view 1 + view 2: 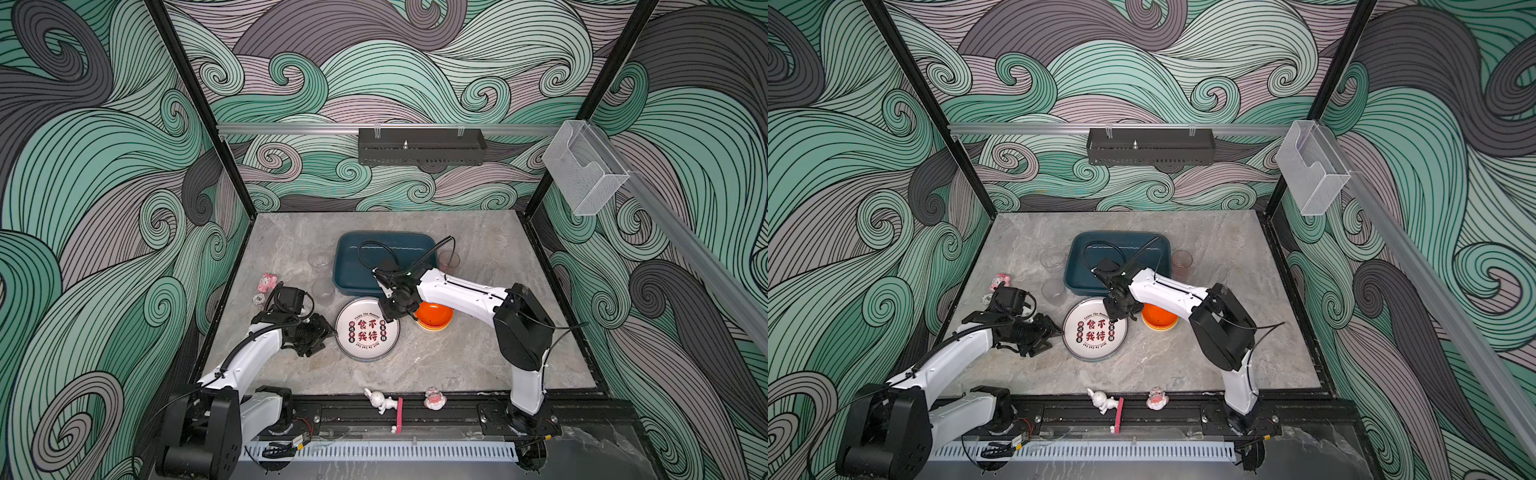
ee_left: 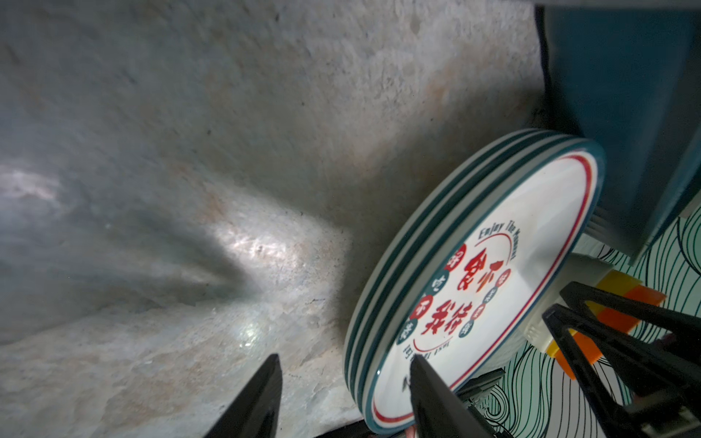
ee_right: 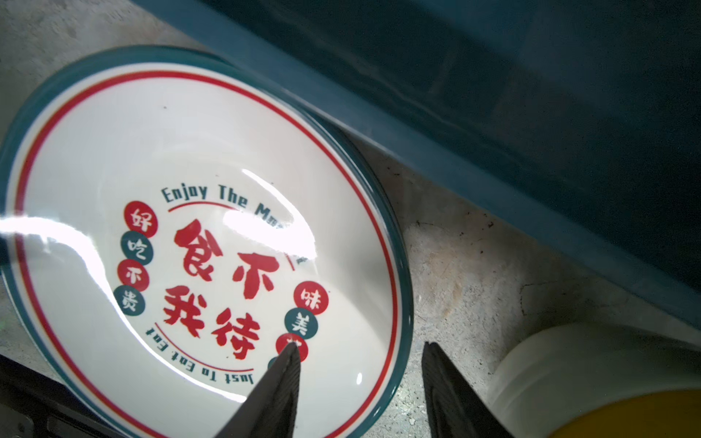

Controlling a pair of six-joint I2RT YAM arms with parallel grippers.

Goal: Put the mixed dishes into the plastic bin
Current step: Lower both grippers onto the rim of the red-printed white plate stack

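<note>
Inspecting the cell remotely, I find the table (image 1: 457, 357) to be a grey, veined, stone-look slab with a shiny finish. The plastic bin (image 1: 347, 270), a dark teal shallow tub with rounded corners and smooth walls, sits mid-table toward the far edge. Every dish I can see stands on the table outside it.

The plate stack (image 1: 368, 332) lies flat right against the bin's near wall. The plates are round, glossy white glaze with dark green rims, a thin red ring and red characters on the top face.

The left gripper (image 1: 330, 334) has its black tapered fingers apart at the stack's left rim, one over the top plate's face and the other outside the rim. I cannot tell whether either touches.

The right gripper (image 3: 360, 349) is likewise spread at the stack's right rim, one finger over the glazed face and the other over bare table.

The bowl stack (image 1: 435, 316), orange over yellow, stands just right of the plates. A clear glass (image 1: 318, 259) and a second clear glass (image 1: 323, 289) stand upright left of the bin, and a pinkish glass (image 1: 449, 259) stands upright at its right.
</note>
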